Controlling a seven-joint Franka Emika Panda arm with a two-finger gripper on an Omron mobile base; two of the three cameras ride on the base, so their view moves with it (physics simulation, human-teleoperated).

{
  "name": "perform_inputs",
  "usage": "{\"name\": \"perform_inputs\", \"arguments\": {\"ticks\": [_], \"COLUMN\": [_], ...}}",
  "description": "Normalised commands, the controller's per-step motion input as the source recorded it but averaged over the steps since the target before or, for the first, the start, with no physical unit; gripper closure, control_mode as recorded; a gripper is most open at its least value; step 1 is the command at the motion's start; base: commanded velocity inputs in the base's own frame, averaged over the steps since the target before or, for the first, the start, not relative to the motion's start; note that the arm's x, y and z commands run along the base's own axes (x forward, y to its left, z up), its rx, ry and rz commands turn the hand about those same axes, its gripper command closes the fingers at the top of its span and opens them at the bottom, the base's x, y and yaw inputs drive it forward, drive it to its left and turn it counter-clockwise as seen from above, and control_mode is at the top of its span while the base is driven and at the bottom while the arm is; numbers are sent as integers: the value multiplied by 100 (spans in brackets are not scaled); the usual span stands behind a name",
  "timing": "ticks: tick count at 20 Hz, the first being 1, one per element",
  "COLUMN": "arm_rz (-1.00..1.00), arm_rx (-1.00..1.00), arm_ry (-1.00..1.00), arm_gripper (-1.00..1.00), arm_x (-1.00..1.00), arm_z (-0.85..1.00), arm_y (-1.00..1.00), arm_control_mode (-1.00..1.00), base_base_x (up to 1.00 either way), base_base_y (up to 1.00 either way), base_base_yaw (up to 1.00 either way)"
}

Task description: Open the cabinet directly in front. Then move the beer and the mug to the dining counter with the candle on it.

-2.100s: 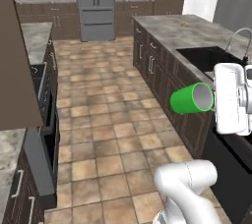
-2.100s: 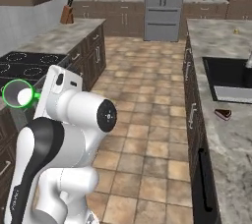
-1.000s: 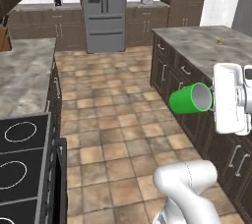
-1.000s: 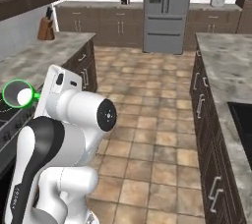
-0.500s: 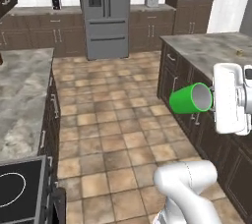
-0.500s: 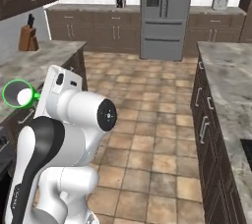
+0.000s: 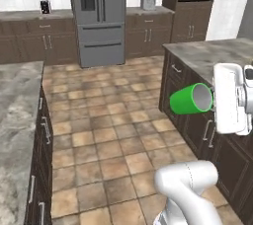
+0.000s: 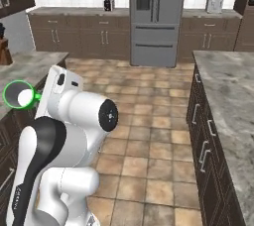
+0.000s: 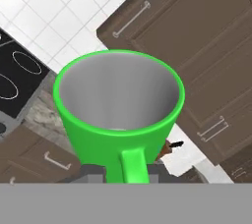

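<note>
Across the tiled kitchen floor, right of the fridge [image 7: 97, 17], lay a stone counter [image 7: 217, 54]; the gripper [image 9: 123, 169], nearly closed, held the mug [image 7: 190, 98] sideways beside it.

Even, flat rendered light, soft low-resolution edges, faint shadows.

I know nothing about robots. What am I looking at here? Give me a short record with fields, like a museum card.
Place: simulated kitchen, tiled floor, dark cabinets
Robot: white arm on a mobile base
Held: green mug, lying on its side in the air, clamped in the gripper
Mug contents: looks empty, grey inside
Mug handle: faces the hand camera
Right side: stone counter over dark drawers
Far wall: steel fridge between counters
On far counters: small appliances, too small to name
Beer, candle: cannot tell where
</note>
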Motion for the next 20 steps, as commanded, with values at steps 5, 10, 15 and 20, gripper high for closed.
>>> {"name": "perform_inputs", "arguments": {"ticks": [5, 10, 15, 20], "arm_rz": [0, 0, 0, 0], "arm_rx": [0, 0, 0, 0], "arm_ry": [0, 0, 0, 0], "arm_gripper": [100, 100, 100, 100], "arm_x": [0, 0, 0, 0], "arm_z": [0, 0, 0, 0], "arm_y": [0, 0, 0, 0], "arm_control_mode": [100, 100, 100, 100], "base_base_x": [67, 52, 48, 55], "base_base_y": [-22, -30, -17, 0], "base_base_yaw": [-26, -33, -44, -57]}}
